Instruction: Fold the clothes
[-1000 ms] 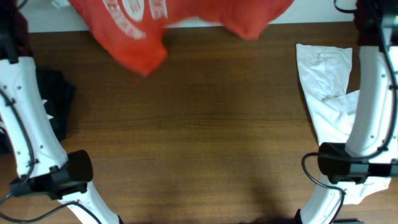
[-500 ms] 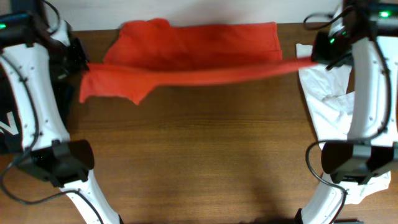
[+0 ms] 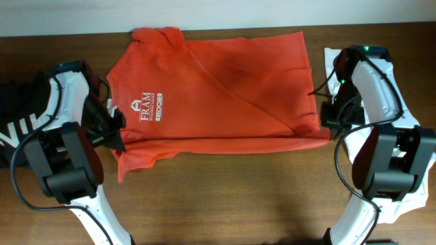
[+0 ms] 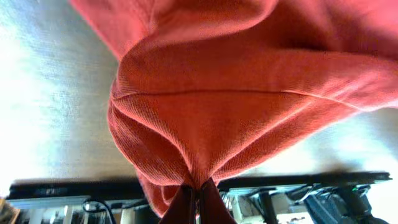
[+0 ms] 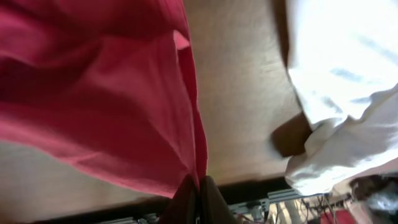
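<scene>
Near half of desk (image 3: 225, 197) bare wood between the two arms, open passage, orange shirt (image 3: 218, 88) spread across the far half, black garment (image 3: 20, 102) crowding the left claw (image 3: 114, 133) side, white garment (image 3: 332, 60) heaped just beside right claw (image 3: 327, 124).

Both arms are glossy white shells with chunky black joint housings, left arm (image 3: 63, 102) and right arm (image 3: 373, 82). Thin black cables (image 3: 336, 171) loop off them. Tiny green light (image 3: 366, 48) on the right one. Jaws are plain dark.
</scene>
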